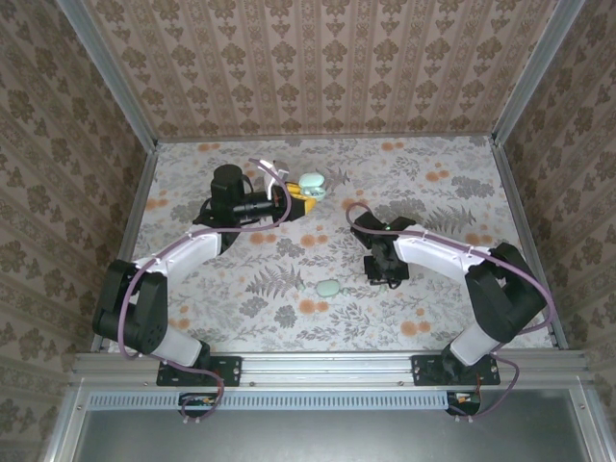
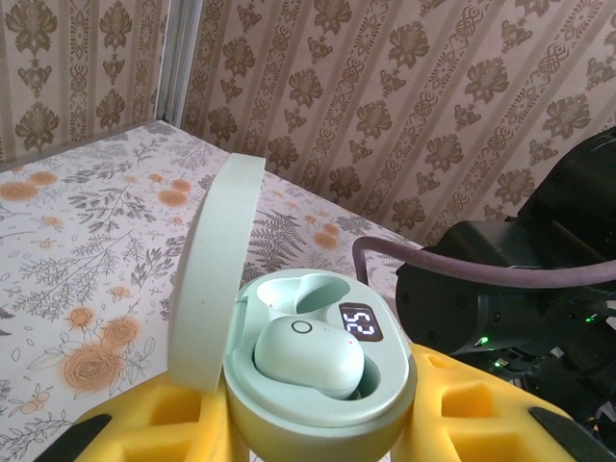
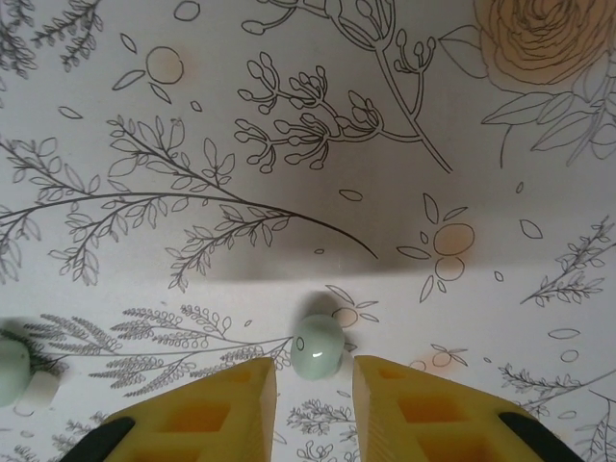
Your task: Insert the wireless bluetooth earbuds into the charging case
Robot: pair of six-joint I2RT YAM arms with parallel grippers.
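A mint green charging case [image 2: 327, 399] stands with its lid [image 2: 217, 269] open, and my left gripper [image 2: 318, 428] is shut on it between yellow fingers [image 2: 144, 423]. One mint earbud [image 2: 308, 356] sits in the case's near socket. The socket behind it [image 2: 294, 294] is empty, and a lit display [image 2: 361, 320] shows beside it. In the top view the case [image 1: 310, 183] is held above the table at the back, left of centre. A second earbud [image 3: 319, 345] lies on the table between the tips of my right gripper [image 3: 313, 369]. Its jaws stand apart, with a gap on each side.
Another small mint piece [image 1: 328, 288] lies on the floral table left of my right gripper [image 1: 385, 269], also at the left edge as a mint piece [image 3: 12, 371]. A black arm housing with a cable [image 2: 520, 289] is right of the case. Patterned walls enclose the table.
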